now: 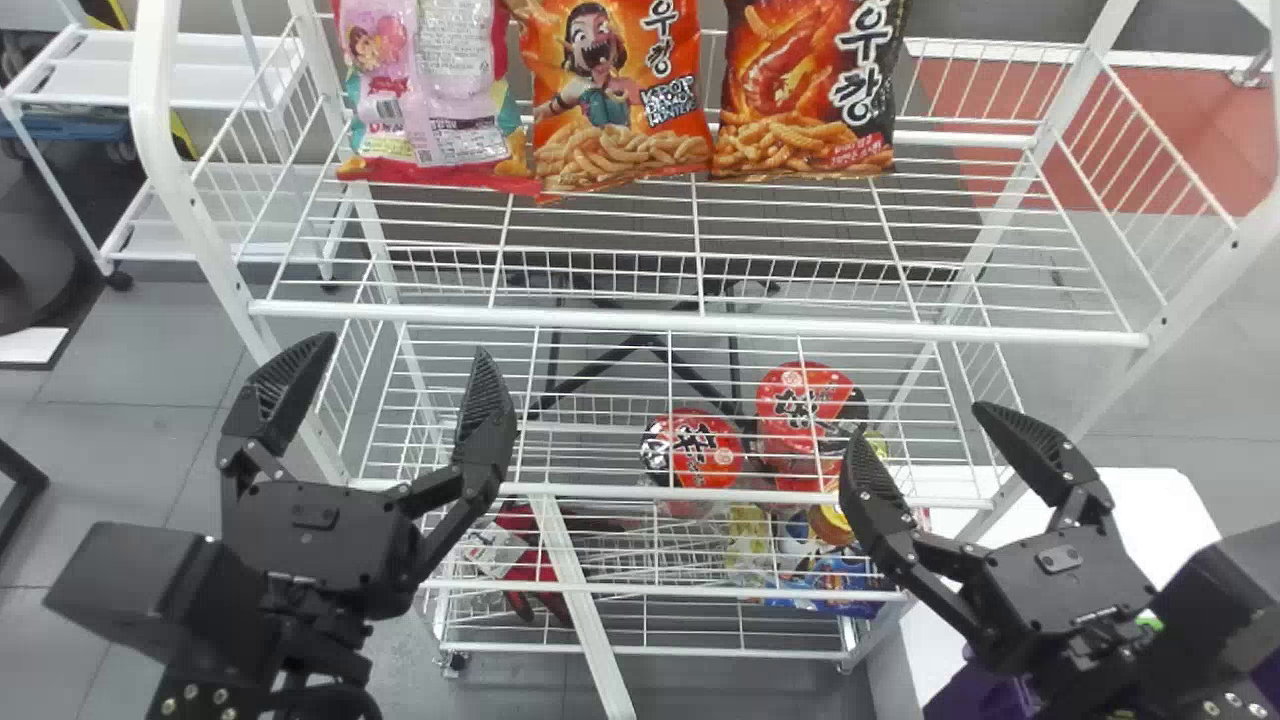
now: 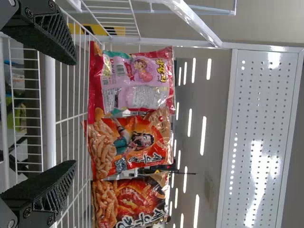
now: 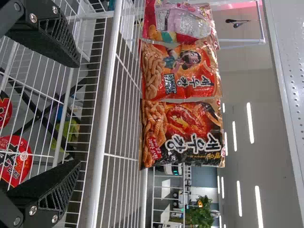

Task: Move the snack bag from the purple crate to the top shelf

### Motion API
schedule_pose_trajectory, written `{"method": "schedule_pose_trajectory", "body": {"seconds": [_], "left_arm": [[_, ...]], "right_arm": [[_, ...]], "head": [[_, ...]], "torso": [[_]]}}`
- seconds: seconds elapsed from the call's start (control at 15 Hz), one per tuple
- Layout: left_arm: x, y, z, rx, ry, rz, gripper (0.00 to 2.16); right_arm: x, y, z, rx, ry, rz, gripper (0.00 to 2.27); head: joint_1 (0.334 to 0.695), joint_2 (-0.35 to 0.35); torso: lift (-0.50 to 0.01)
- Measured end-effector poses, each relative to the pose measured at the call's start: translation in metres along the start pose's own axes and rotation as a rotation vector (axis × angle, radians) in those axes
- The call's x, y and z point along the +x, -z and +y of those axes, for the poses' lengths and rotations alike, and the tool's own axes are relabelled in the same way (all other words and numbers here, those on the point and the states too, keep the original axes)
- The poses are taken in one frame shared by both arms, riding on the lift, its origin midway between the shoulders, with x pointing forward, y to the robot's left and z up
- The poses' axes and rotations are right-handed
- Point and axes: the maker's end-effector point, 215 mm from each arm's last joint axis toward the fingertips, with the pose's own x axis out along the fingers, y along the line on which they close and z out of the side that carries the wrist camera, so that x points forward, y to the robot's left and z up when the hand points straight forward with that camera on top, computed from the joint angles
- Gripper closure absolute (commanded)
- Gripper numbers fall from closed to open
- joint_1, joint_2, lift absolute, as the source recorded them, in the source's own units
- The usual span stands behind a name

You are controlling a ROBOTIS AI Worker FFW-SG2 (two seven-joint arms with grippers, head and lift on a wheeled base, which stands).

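My left gripper [image 1: 395, 400] stands open and empty in front of the rack at the left; its spread fingers also show in the left wrist view, the gripper [image 2: 71, 111] facing the shelf. Likewise open and empty, my right gripper [image 1: 945, 455] is at the rack's right side, and the right wrist view has the gripper [image 3: 78, 114] too. Three snack bags stand side by side on the top shelf [image 1: 700, 322]: a pink one [image 1: 430, 85], an orange one [image 1: 620, 90] and a dark red one [image 1: 805, 85]. Part of the purple crate [image 1: 985, 690] is under the right arm.
Red-lidded cups [image 1: 692, 448] and assorted packets [image 1: 840, 580] lie on the lower rack levels. A white table [image 1: 930, 640] stands at the right, beneath the right arm. The rack's white side post [image 1: 190, 200] rises near the left gripper. Another white cart [image 1: 150, 70] stands behind at left.
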Motion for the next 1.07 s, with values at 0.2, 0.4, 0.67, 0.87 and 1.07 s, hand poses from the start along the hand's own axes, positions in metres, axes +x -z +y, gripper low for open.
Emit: {"method": "schedule_pose_trajectory", "body": {"seconds": [0.2,0.4,0.67,0.87,1.07], "left_arm": [[-0.0002,-0.001,-0.0001,-0.001,0.0,-0.002,0.07],[-0.0006,-0.0011,-0.0002,-0.001,0.0,-0.003,0.07],[-0.0015,-0.0032,-0.0013,-0.004,0.002,-0.01,0.07],[-0.0019,-0.0044,-0.0017,-0.004,0.003,-0.012,0.07],[-0.0019,-0.0045,-0.0017,-0.005,0.003,-0.013,0.07]], "right_arm": [[-0.0004,-0.0011,0.0001,0.0,0.0,-0.003,0.11],[-0.0004,-0.0008,0.0003,-0.001,0.0,-0.002,0.11],[-0.0009,0.0002,0.0013,-0.001,-0.006,0.0,0.11],[-0.001,-0.0003,0.0022,-0.001,-0.01,-0.002,0.12],[-0.001,-0.0006,0.0017,-0.002,-0.009,-0.002,0.12]], "head": [[0.695,-0.049],[0.695,-0.049],[0.695,-0.05],[0.695,-0.049],[0.695,-0.049]], "torso": [[-0.186],[-0.198],[-0.215],[-0.227],[-0.239]]}}
